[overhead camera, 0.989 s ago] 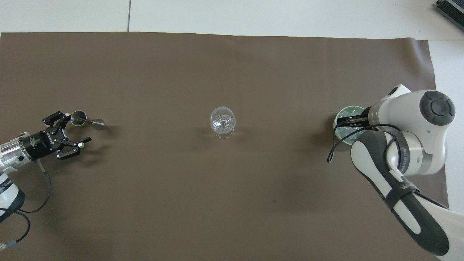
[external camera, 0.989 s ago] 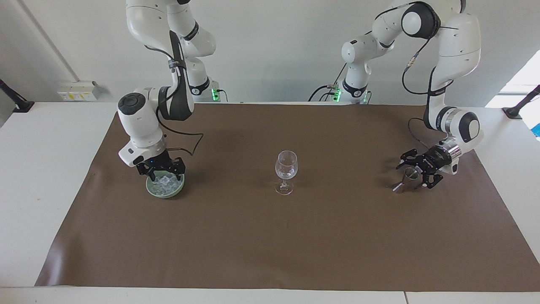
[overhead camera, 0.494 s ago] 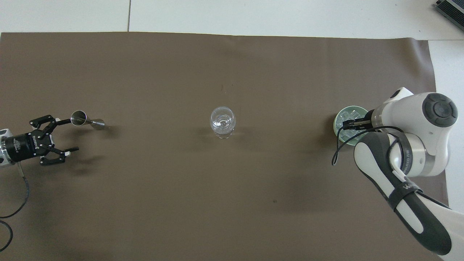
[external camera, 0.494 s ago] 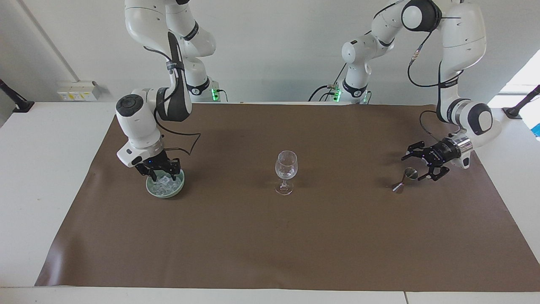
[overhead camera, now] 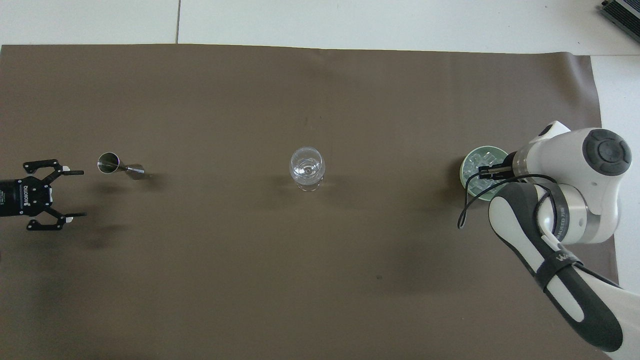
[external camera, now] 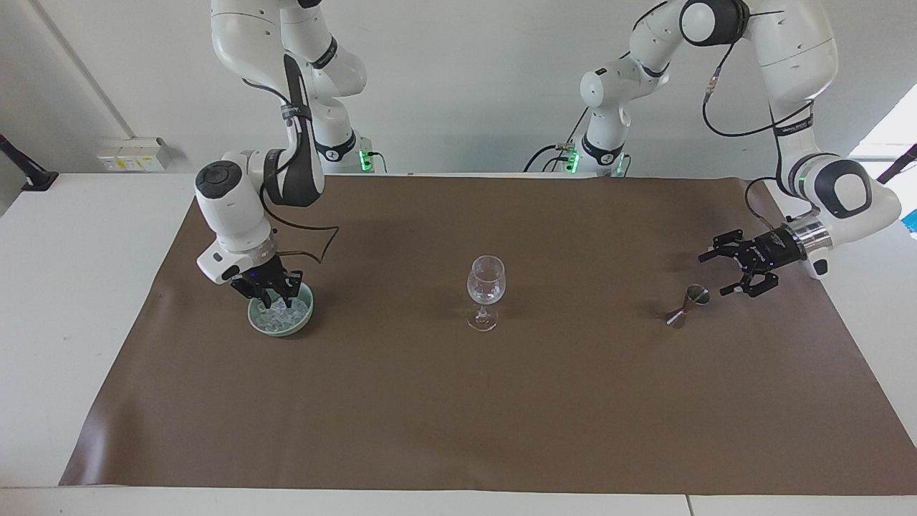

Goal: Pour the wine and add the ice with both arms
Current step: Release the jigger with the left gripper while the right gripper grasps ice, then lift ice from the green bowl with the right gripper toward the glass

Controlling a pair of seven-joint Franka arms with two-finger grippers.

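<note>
**Q.** Picking ice appears to be the step in hand. What supports that reading?

**A.** The right gripper [external camera: 266, 290] is sunk into the green bowl [external camera: 305, 315] at the right arm's end of the table. Its tips sit among the ice [external camera: 281, 315], a heap of small clear chunks that fills the bowl. Whether the claw has closed on a chunk cannot be told. The wine glass [external camera: 486, 283] stands upright at mid-mat, well apart from the bowl. Whether it holds any liquid cannot be told.

**Q.** And the other arm?

**A.** The left gripper [external camera: 716, 274] hangs over the mat's end by the left arm's base with its claw spread wide and empty. It is near the small metal measuring cup [external camera: 688, 304] but clear of it. This arm is backing away from the cup, so the pouring part is judged done or set aside.

**Q.** What does the next move call for?

**A.** It likely calls for a firm pinch on one slippery chunk and a straight lift clear of the bowl's rim. A level carry to a point over the glass's mouth would follow, with a release low enough not to tip the stemmed glass.

**Q.** Surface and room?

**A.** A brown mat [external camera: 458, 416] covers most of a white table [external camera: 71, 287]. A plain pale wall [external camera: 466, 86] rises at the robots' end.
</note>
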